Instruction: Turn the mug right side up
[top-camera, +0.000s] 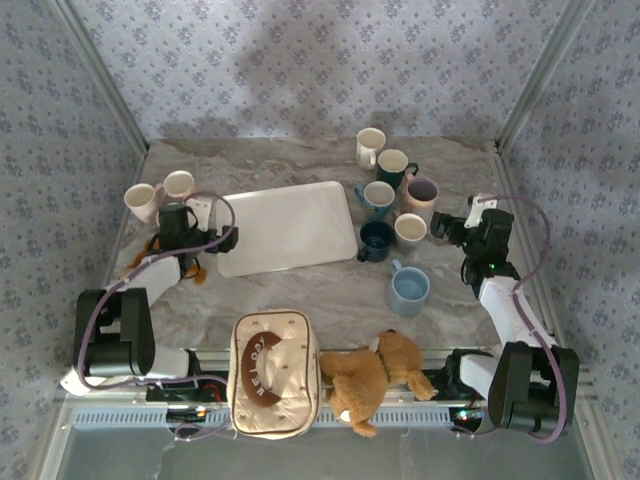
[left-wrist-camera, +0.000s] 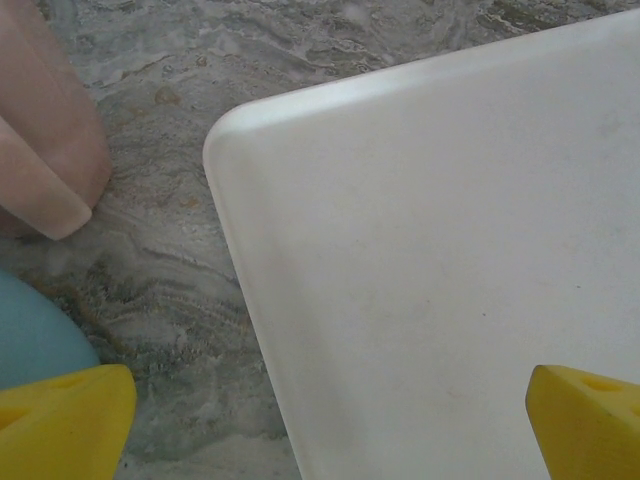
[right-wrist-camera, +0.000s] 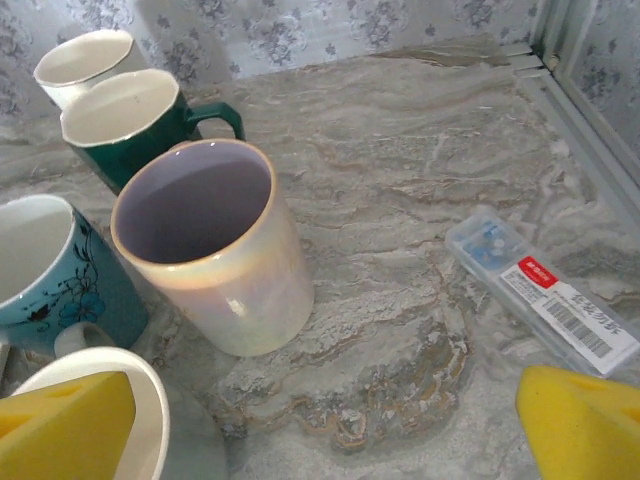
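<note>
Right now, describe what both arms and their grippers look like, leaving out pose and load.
The left arm and right arm are built of white links with black joint housings, rising from chunky black bases. A looping mauve cable trails along each. The left gripper and right gripper have black bodies and blunt yellow fingertips.

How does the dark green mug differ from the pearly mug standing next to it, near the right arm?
The dark green mug is green outside and white inside; the pearly mug is cream outside and lilac inside. The dark green mug shows a handle at its side; the pearly mug's handle is partly hidden behind it. Both stand upright, mouths up and empty, on the marble table.
</note>
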